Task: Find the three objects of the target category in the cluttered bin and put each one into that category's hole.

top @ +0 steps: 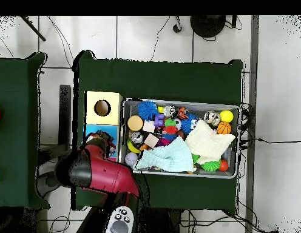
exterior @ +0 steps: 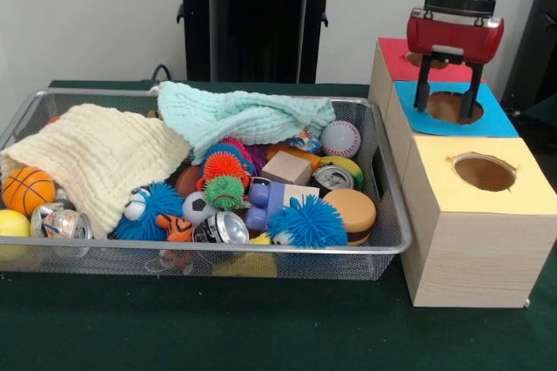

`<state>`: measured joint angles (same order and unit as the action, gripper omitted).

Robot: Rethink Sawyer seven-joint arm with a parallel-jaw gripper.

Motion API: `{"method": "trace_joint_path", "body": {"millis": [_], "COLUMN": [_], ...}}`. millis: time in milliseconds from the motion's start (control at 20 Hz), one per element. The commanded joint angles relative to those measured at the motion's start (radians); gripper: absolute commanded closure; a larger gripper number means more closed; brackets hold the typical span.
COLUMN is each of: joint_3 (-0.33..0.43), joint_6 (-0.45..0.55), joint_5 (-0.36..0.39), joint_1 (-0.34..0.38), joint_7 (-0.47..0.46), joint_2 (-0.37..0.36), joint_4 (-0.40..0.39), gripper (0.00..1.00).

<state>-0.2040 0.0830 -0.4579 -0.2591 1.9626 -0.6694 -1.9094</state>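
Cloths (exterior: 157, 140) over toys, end effector (exterior: 448, 111) above blue hole (exterior: 447, 107)

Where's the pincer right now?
Front view: the pincer hangs at the right, over the blue box's hole, outside the wire bin.

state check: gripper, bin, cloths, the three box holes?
gripper: open, empty, over the blue hole
blue hole: partly hidden by fingers
yellow hole: uncovered
red hole: mostly hidden behind gripper
bin: full, cluttered
cream cloth: draped over toys
mint cloth: crumpled on top
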Motion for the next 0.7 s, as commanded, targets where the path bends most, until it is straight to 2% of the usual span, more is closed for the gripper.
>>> {"method": "trace_joint_path", "body": {"millis": [50,400,600,700], "joint_3": [-0.031,-0.010,0.015,0.040], "joint_6": [0.163,0.204,0.202,0.170], "joint_5": [-0.009,0.047,0.078,0.088], "joint_1": [-0.023,-0.015,0.007,0.028], "joint_7": [0.161,0.100,0.060,0.053], "joint_2": [0.021,-0.027,-0.038,-0.037], "joint_4": [0.107,0.092,0.078,0.061], "gripper": [0.00,0.00,0.00,0.00]}}
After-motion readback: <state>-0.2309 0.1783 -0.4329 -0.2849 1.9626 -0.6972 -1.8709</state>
